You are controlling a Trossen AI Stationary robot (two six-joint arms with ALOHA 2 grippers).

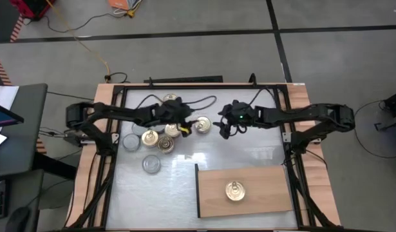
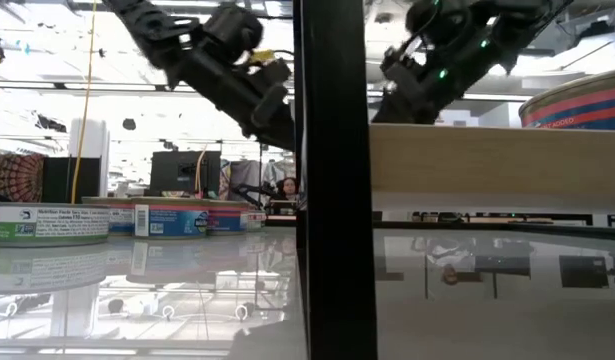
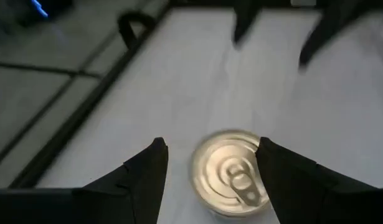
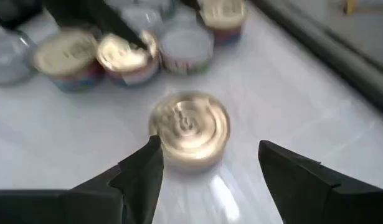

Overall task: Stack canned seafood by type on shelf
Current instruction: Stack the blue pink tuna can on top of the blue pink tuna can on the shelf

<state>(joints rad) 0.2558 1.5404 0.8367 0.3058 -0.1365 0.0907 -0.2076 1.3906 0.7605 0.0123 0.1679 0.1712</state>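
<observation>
A gold-lidded tin (image 1: 202,124) sits flat on the white table between my two grippers. It also shows in the left wrist view (image 3: 231,174) and the right wrist view (image 4: 188,130). My left gripper (image 1: 185,125) (image 3: 210,152) is open just left of it. My right gripper (image 1: 223,129) (image 4: 210,152) is open just right of it. Neither is closed on the tin. More canned seafood (image 1: 152,138) (image 4: 122,53), gold and silver lids, clusters on the table by my left arm. The wooden shelf (image 1: 268,200) lies at the near right, with one gold tin (image 1: 235,191) resting on it.
A silver-lidded tin (image 1: 151,163) sits apart at the near left. Black frame rails (image 1: 114,148) and wooden side rails (image 1: 88,174) border the table. In the low view a dark post (image 2: 332,180) blocks the middle, and labelled tins (image 2: 47,222) stand at the left.
</observation>
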